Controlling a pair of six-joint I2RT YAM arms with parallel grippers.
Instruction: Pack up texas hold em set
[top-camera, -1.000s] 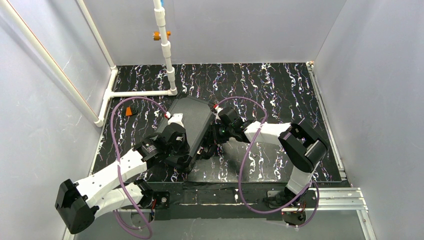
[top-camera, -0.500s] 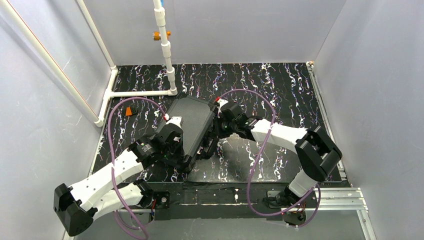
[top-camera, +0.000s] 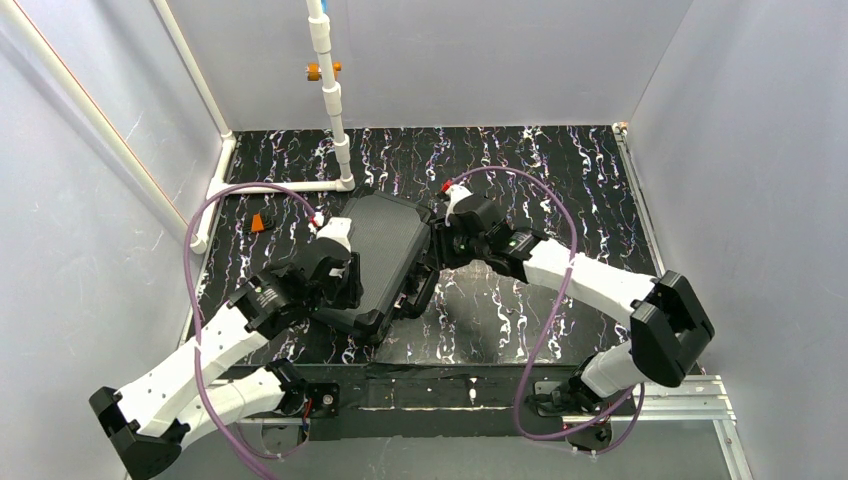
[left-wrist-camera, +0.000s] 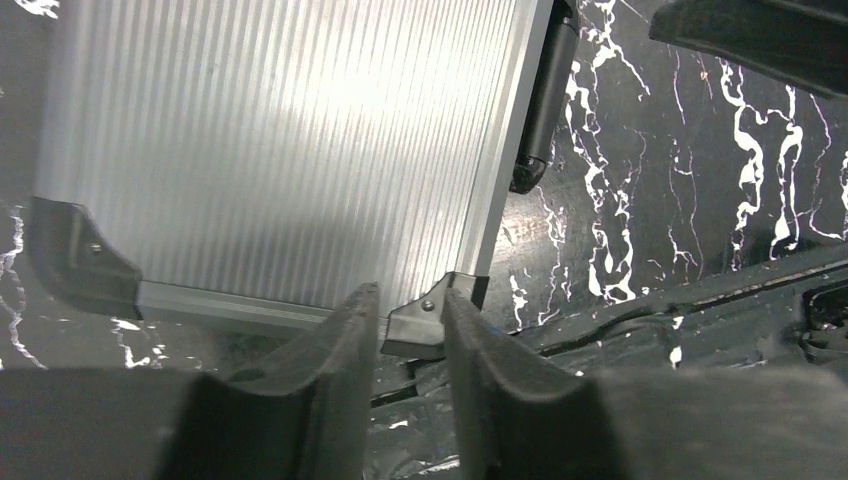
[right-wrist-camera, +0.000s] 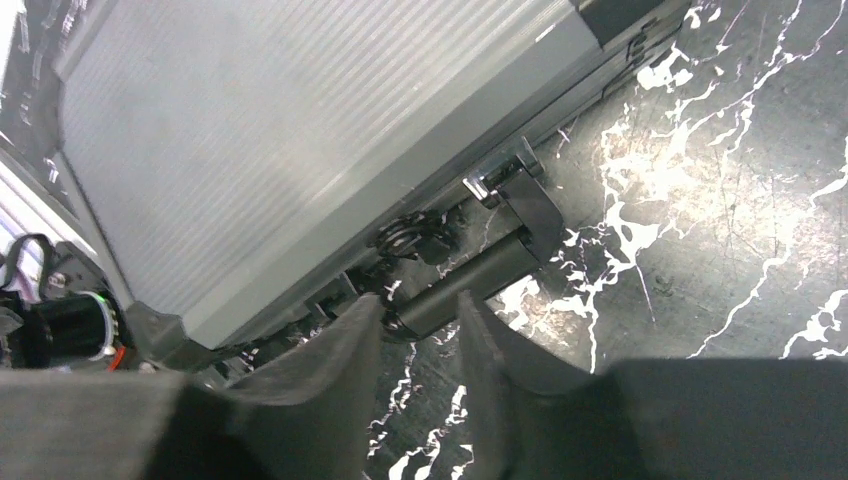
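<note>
Case (top-camera: 385, 250) shut (ribbed lid (left-wrist-camera: 280, 140) up); left jaws, right jaws both narrowly parted beside it.

The closed case (top-camera: 385, 250) is laid on the marbled table (top-camera: 560, 170), just beyond the fingers (left-wrist-camera: 330, 370) of the left gripper (left-wrist-camera: 410, 295) and of the right gripper (right-wrist-camera: 418, 300); an orange piece (top-camera: 258, 222) is set farther left.

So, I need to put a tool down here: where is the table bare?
Widest bare patch: the table right of the closed case, behind the right arm to the back wall. A smaller one between that arm and the near edge. Crowded: around the case, and the left strip by the orange piece and white pipe.
</note>
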